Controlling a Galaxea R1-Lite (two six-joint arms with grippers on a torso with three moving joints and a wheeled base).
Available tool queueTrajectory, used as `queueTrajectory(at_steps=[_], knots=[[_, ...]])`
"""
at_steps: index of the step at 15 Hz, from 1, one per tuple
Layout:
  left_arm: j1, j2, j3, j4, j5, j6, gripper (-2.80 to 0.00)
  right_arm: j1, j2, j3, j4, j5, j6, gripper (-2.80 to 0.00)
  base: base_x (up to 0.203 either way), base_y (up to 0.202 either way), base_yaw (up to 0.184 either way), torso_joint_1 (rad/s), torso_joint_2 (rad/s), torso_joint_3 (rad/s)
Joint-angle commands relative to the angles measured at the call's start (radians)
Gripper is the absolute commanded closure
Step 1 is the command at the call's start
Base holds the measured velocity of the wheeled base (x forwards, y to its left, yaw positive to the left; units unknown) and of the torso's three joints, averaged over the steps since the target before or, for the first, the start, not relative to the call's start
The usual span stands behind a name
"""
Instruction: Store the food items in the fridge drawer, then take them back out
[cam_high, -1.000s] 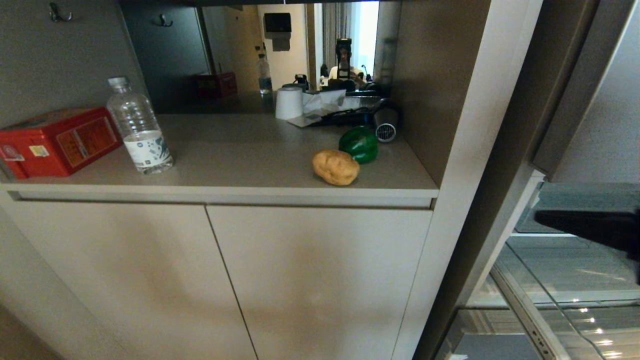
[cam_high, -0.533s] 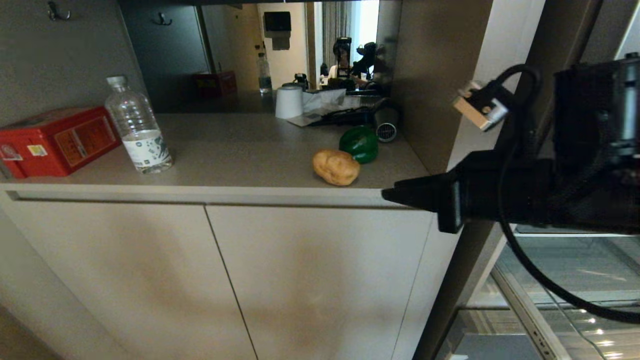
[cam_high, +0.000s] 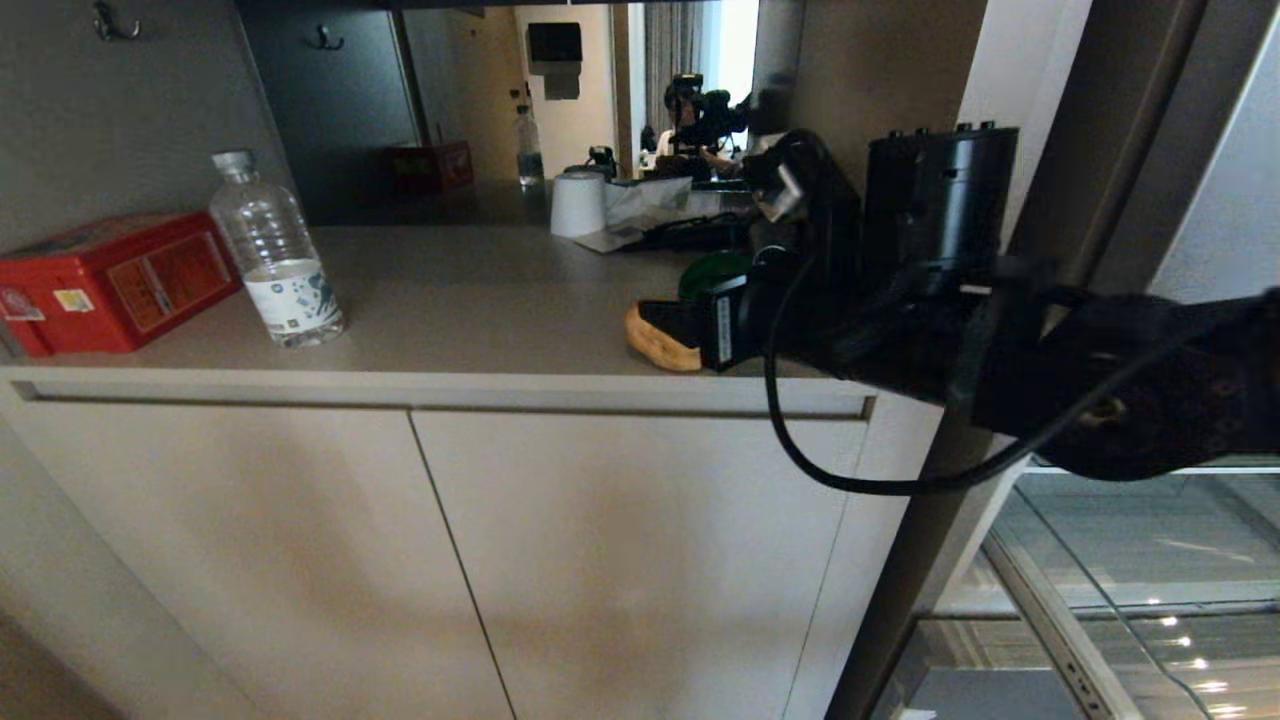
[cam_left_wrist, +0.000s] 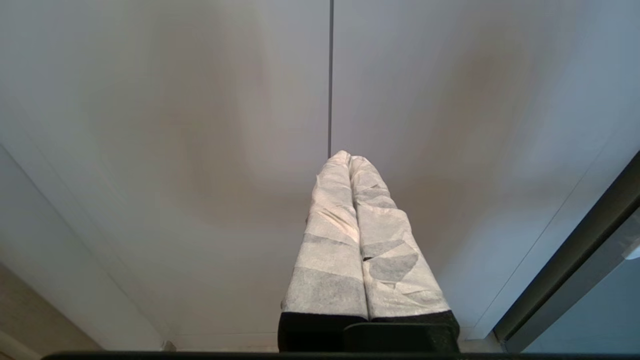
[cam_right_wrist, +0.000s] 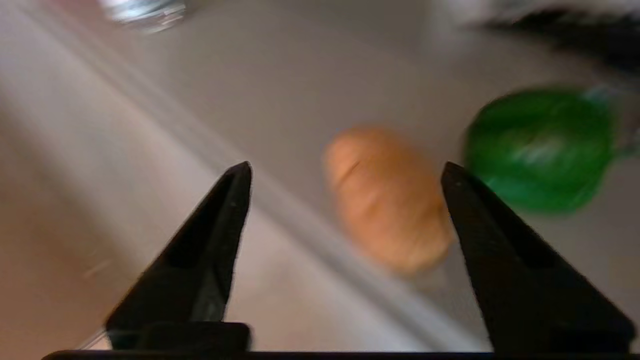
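right claw (cam_right_wrist: 345, 210) spread, centre frame, over tan oblong potato (cam_right_wrist: 387, 200) | beige surface (cam_high: 480, 300) | risk: potato rolls into glossy green pepper (cam_right_wrist: 540, 147)

Potato (cam_high: 655, 345) on counter (cam_high: 450, 300), pepper (cam_high: 712, 270) just behind it.
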Motion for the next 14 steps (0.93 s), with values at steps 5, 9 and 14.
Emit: queueTrajectory(at_steps=[5, 9, 14], knots=[[0.000, 0.000, 0.000, -0.001, 0.000, 0.000, 0.00, 0.001, 0.125, -0.062, -0.085, -0.028, -0.048, -2.80, 0.000, 0.000, 0.000, 0.000, 0.00, 0.000], [0.000, 0.000, 0.000, -0.001, 0.000, 0.000, 0.00, -0.004, 0.128, -0.062, -0.085, -0.056, -0.049, -2.80, 0.000, 0.000, 0.000, 0.000, 0.00, 0.000], [0.000, 0.000, 0.000, 0.001, 0.000, 0.000, 0.00, -0.011, 0.142, -0.055, -0.085, -0.063, -0.047, -2.80, 0.000, 0.000, 0.000, 0.000, 0.00, 0.000]])
